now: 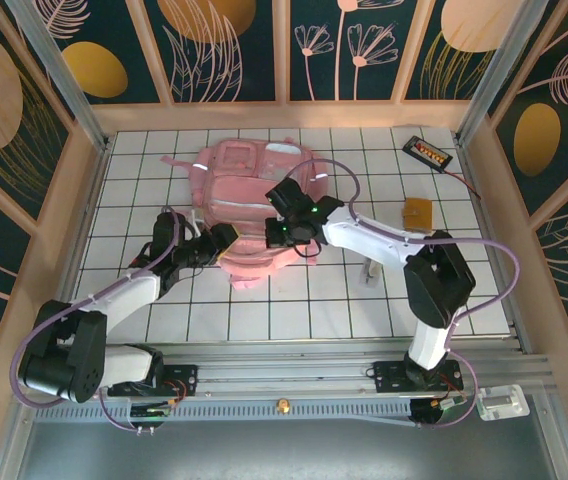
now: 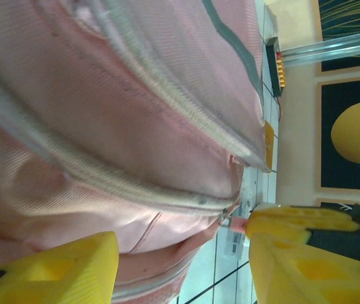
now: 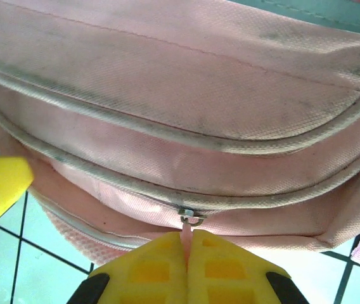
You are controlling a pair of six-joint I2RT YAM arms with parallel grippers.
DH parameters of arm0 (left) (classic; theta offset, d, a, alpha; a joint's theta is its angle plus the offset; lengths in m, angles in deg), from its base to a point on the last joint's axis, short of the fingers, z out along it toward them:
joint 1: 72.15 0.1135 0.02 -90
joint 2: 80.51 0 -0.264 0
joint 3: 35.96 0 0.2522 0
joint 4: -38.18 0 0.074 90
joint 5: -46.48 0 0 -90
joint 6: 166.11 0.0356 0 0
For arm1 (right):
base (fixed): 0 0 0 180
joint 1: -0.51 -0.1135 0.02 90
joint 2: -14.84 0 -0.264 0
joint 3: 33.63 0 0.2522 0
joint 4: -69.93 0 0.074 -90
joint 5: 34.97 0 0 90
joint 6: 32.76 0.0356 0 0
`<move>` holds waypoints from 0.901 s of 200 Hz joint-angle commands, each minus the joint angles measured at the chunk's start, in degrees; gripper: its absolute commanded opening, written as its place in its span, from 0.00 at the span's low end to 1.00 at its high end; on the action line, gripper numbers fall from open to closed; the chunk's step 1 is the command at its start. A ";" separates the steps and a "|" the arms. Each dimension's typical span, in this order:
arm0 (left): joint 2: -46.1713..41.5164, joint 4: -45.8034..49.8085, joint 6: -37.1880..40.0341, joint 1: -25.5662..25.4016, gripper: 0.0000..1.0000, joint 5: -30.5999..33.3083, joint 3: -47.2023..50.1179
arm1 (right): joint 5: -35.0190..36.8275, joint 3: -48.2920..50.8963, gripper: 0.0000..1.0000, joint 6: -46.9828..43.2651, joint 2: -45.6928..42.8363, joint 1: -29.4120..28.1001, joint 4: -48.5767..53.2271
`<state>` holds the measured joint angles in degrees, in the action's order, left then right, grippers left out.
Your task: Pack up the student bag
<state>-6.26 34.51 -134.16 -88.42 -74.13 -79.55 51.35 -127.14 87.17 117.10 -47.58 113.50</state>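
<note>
The student bag [image 1: 249, 190], a soft pink backpack with pale zip lines, lies flat in the middle of the tiled table. My right gripper [image 3: 187, 244] is shut on the pink zipper pull [image 3: 186, 233], which hangs from a metal slider [image 3: 191, 217] on the bag's near edge; in the top view this gripper [image 1: 282, 232] sits at the bag's lower right. My left gripper [image 2: 183, 253] stands open, its yellow fingers either side of the bag's lower corner [image 2: 154, 234], with tile showing beside its right finger. It [image 1: 222, 240] is at the bag's lower left.
A black device with red markings [image 1: 427, 152] lies at the back right. A small brown square [image 1: 417, 211] sits right of the bag. Wooden walls [image 1: 84, 190] ring the white tiled table [image 1: 264, 320]. Open tiles lie in front of the bag.
</note>
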 commanded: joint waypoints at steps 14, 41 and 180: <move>2.51 -4.37 -2.34 -0.52 0.54 0.98 -2.22 | -0.27 -1.20 0.00 -0.34 -2.17 -2.65 0.61; 5.65 -3.72 -0.70 -0.78 0.24 1.73 -3.65 | 1.19 -0.54 0.00 -0.55 -2.13 -2.57 1.00; 0.39 4.97 6.52 0.28 0.00 4.71 -3.87 | 18.37 18.42 0.00 -12.96 -16.77 12.56 -12.01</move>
<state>-4.70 38.32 -129.28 -88.27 -68.10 -82.04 65.49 -112.08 79.98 102.76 -39.34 108.34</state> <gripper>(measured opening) 0.047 0.048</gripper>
